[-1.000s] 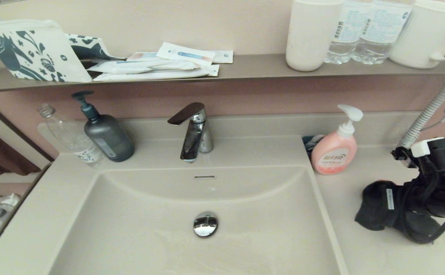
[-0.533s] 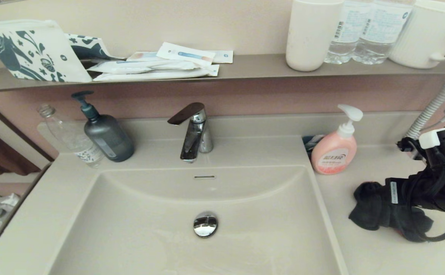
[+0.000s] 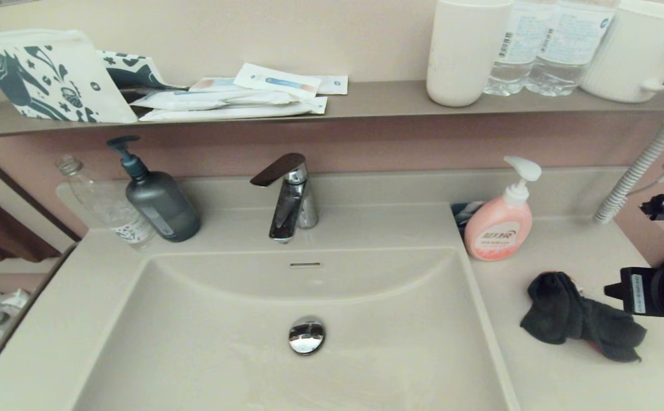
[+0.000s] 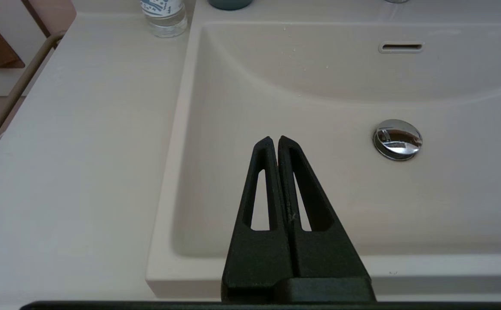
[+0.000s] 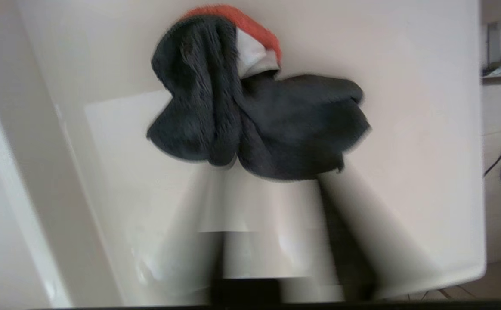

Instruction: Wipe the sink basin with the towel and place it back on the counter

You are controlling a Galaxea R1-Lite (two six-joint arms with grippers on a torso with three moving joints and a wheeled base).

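Nothing lay in the sink basin [image 3: 241, 354]; lower right, the crumpled towel [image 3: 580, 324] rested on the counter [image 3: 560, 377]. Right gripper's [image 3: 631, 291] spread: partly open. Left gripper [image 4: 275, 140] pressed together.

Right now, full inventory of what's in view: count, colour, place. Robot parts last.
sink basin: 1, beige, centre
drain plug: 1, chrome, basin floor
faucet: 1, chrome, behind basin
counter: 1, beige, around basin
towel: 1, charcoal with orange-red edge, crumpled on counter right of basin
pink soap bottle: 1, counter, back right
grey pump bottle: 1, counter, back left
clear bottle: 1, left of grey pump bottle
shelf: 1, grey-brown, on wall
patterned pouch: 1, white and blue, shelf left
sachets: several, white, shelf middle
tumbler: 1, white, shelf right
water bottles: 2, clear, shelf right
mug: 1, white, shelf far right
left claw: shut, over basin's near-left
right claw: right of towel, off it
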